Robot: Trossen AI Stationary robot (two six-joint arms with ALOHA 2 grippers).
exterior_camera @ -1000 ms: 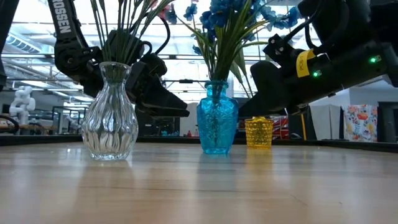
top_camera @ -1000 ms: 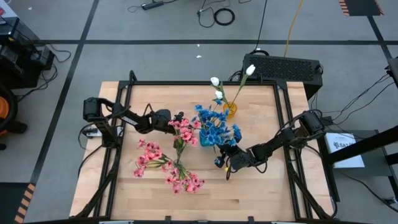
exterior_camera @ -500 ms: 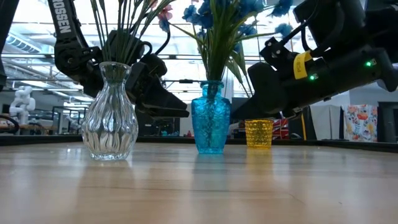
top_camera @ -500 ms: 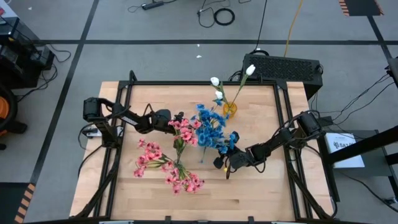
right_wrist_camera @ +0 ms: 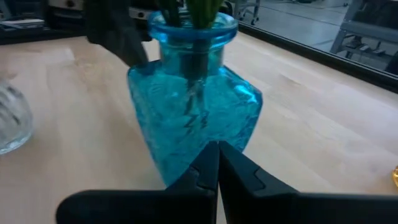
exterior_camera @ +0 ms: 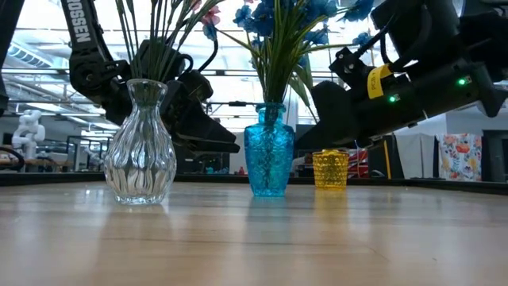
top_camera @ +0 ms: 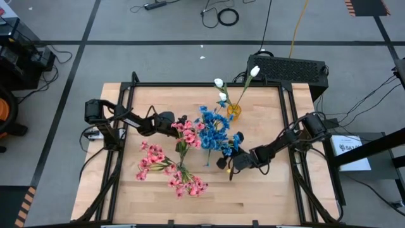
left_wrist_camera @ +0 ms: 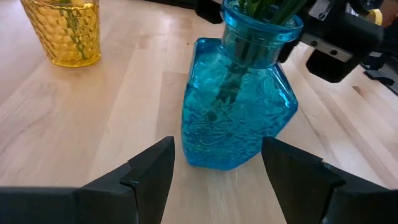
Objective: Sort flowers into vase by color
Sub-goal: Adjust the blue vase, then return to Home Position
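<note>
A blue glass vase (exterior_camera: pixel 269 161) with blue flowers (top_camera: pixel 214 132) stands upright on its base mid-table. A clear glass vase (exterior_camera: pixel 143 144) to its left holds pink flowers (top_camera: pixel 172 166). A small yellow vase (exterior_camera: pixel 331 169) at the far side holds white buds (top_camera: pixel 221 88). My right gripper (top_camera: pixel 224 163) is shut, low at the blue vase's right side. My left gripper (top_camera: pixel 182 121) is open and empty; in the left wrist view (left_wrist_camera: pixel 217 149) the blue vase (left_wrist_camera: pixel 236 106) stands a little beyond its fingers. My right gripper has its shut fingertips (right_wrist_camera: pixel 211 163) at the blue vase's lower wall (right_wrist_camera: pixel 186 146). The fingers come level from the table's right side. The vase stands upright on the table. The fingers hide whether they really touch the glass.
A black frame rail (top_camera: pixel 288 133) runs along the table's sides. A dark box (top_camera: pixel 288 68) sits beyond the far right corner. Bare wood (top_camera: pixel 253 199) lies along the near edge.
My right gripper has gone toward the table's left with its fingers shut. The blue vase has slid along the table toward the left and the clear vase, staying upright, its flowers moving with it. In the last half second the vase has stood still.
</note>
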